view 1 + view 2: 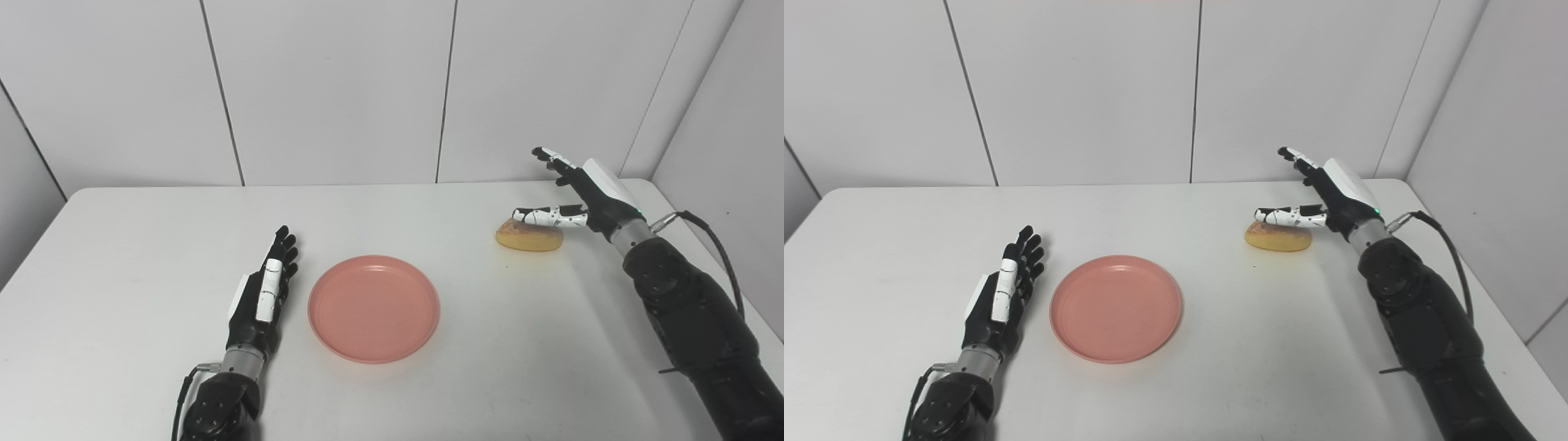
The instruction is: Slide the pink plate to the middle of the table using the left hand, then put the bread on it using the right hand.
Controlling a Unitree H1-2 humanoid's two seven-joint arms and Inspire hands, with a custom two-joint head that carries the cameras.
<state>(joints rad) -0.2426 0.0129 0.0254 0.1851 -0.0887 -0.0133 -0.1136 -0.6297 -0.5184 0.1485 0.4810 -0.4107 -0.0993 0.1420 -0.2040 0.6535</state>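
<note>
The pink plate (373, 308) lies flat and empty on the white table (122, 245), near the middle of it and toward the front edge. Judged from that position, the sliding step looks complete or nearly so.

The bread (530, 235), a flattish golden piece, rests on the table well apart from the plate, toward the far right. The second step is not yet done: nothing is on the plate.

The right hand (579, 196) is poised at the bread with fingers spread wide. Its thumb lies across the top of the bread, and its other fingers are raised well above, pointing toward the back wall (331, 92). It has hold of nothing. Whether the thumb touches the crust or only crosses in front of it cannot be told.

The left hand (264, 294) lies just beside the plate's left rim, fingers straight, together and pointing away from the robot, holding nothing. A narrow strip of table shows between hand and rim, so they appear apart.

The two views differ little. The right eye view shows more of the side wall (1507, 153) and the table's right corner, and the cable (1448, 245) at the right wrist more fully. The left eye view shows more table to the left. Neither settles the thumb contact.
</note>
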